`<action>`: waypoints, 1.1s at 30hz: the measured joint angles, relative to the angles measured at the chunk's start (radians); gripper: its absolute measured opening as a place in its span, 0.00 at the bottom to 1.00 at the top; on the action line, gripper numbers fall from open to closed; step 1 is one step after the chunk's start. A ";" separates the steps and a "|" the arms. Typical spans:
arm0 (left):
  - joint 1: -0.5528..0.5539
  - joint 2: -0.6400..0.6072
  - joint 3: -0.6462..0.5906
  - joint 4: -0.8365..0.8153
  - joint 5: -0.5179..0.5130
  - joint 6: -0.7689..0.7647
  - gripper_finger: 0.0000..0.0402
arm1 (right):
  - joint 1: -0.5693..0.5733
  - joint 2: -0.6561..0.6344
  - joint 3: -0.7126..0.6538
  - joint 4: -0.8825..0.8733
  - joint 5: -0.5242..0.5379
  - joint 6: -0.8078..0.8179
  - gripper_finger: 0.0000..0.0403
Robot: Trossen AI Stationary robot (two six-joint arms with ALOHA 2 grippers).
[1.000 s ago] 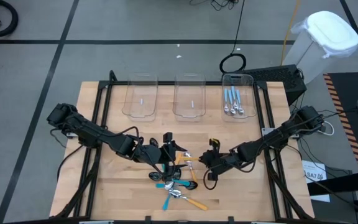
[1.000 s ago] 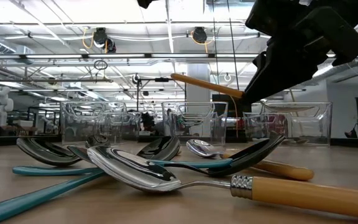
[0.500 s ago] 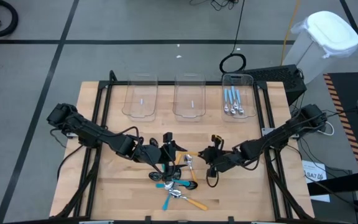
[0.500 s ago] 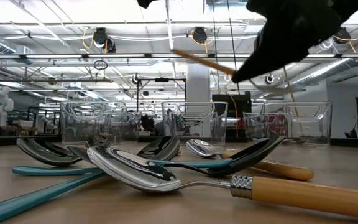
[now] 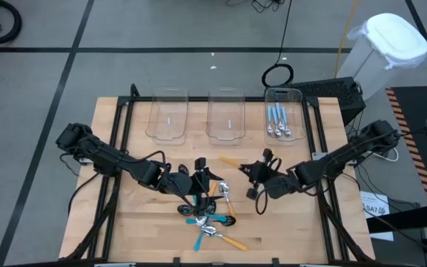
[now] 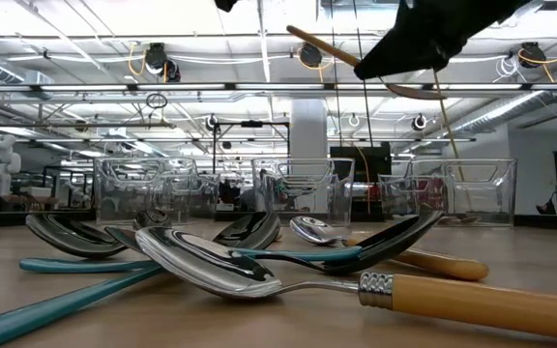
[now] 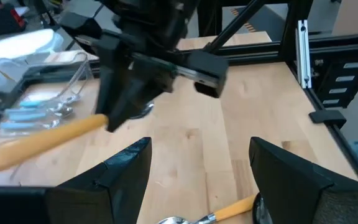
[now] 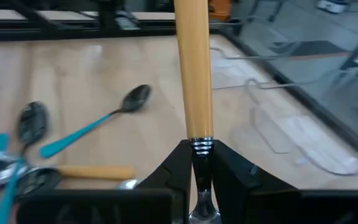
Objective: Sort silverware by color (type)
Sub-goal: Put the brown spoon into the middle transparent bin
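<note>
Wooden table (image 5: pixel 139 222), matte and pale-grained, carrying 3 clear rigid plastic bins (image 5: pixel 226 115) along the edge well ahead of both grippers; the bin nearest the right arm holds light-blue-handled spoons (image 5: pixel 276 122) with silver bowls. Right gripper (image 5: pixel 252 169), raised above the table and apart from the pile, is pinching 1 orange-handled spoon (image 8: pixel 192 62) at the ribbed metal collar where handle meets neck, the handle projecting straight ahead of the fingers. Left gripper (image 5: pixel 201 180), fingers spread wide and holding nothing, hovers well above the loose pile of spoons (image 5: pixel 212 219), which lies below and beside it. The spoons look light, stiff and slender; the polished silver bowls (image 6: pixel 211 266) are probably slippery and curved, so a poor place to grip, whereas the smooth round handles or the collar should offer parallel faces. Teal-handled spoons (image 8: pixel 82 132) have dark glossy bowls. Overlapping handles in the pile may shift when 1 is lifted.
</note>
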 joint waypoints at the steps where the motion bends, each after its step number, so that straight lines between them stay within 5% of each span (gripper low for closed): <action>1: 0.000 0.000 0.000 0.002 -0.004 0.019 0.67 | -0.005 -0.004 0.000 0.000 0.017 -0.002 0.09; 10: 0.000 0.000 0.000 0.005 -0.008 0.077 0.67 | -0.106 -0.010 -0.001 0.130 0.103 -0.085 0.10; 20: 0.000 0.000 0.000 -0.018 -0.009 0.082 0.67 | -0.270 -0.009 -0.001 0.392 -0.079 -0.178 0.10; 33: 0.000 0.000 0.000 -0.018 -0.009 0.024 0.67 | -0.472 0.034 -0.001 0.493 -0.100 -0.045 0.10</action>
